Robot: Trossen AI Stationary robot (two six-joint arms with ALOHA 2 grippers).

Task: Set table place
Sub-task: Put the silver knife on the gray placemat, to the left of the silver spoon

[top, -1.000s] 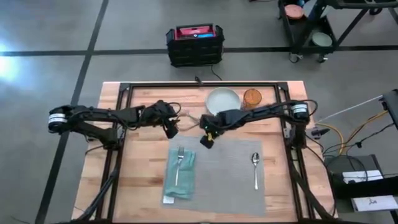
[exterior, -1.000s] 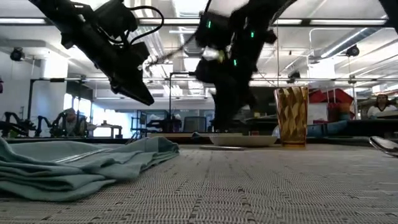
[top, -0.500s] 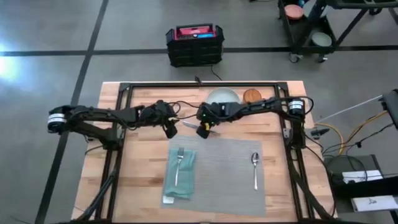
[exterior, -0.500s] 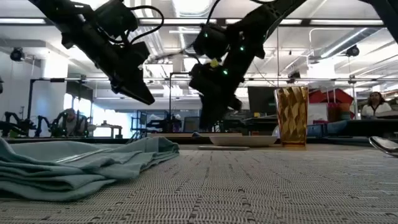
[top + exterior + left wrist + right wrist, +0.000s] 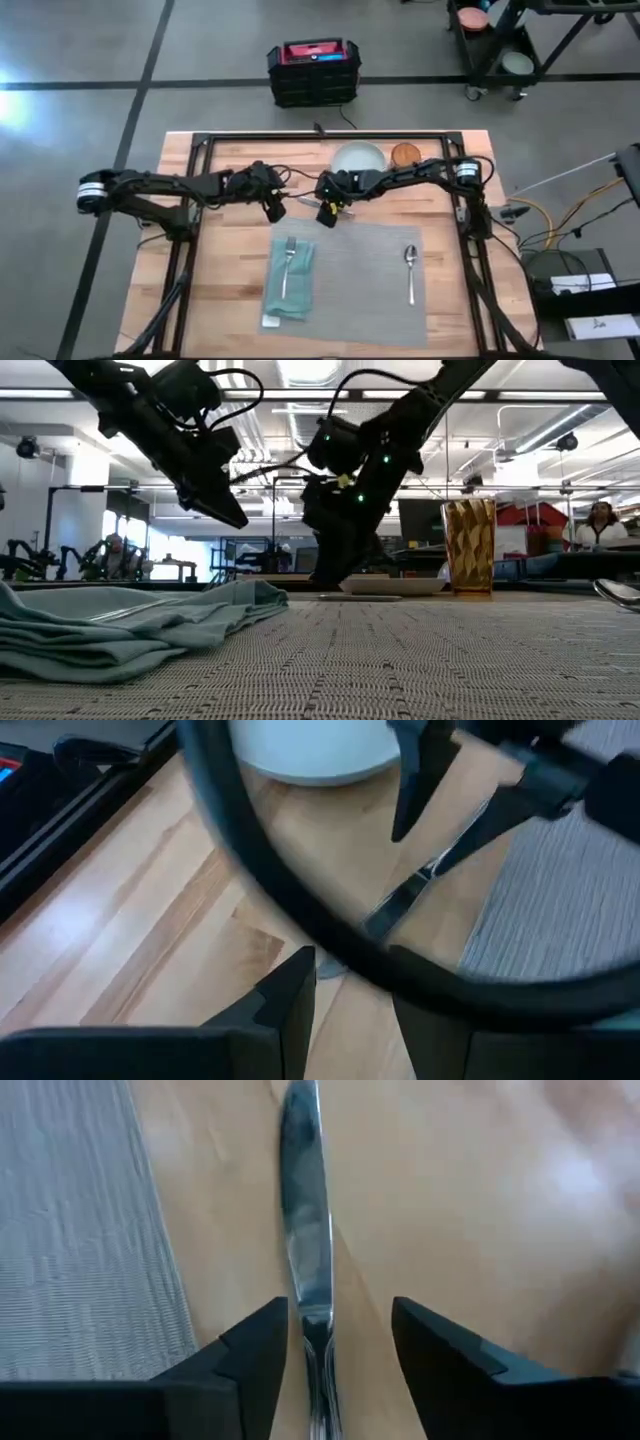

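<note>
Right hand (image 5: 329, 213) poised above the knife (image 5: 305, 1270), fingers (image 5: 245, 1355) spread apart with the handle between them, not yet closed on it. The knife lies flat on the bare desk (image 5: 230, 250), just beyond the far edge of the grey placemat (image 5: 360, 270) and near the pale plate (image 5: 358, 157). Being thin, rigid, polished steel, it will likely prove light but slippery and hard to lift off the wood; a firm pinch across the narrow handle seems best. Left hand (image 5: 275, 210) waits to the left, above the desk, fingers parted and empty. Napkin (image 5: 289, 280), fork (image 5: 289, 262) and spoon (image 5: 410, 270) already rest on the placemat.
</note>
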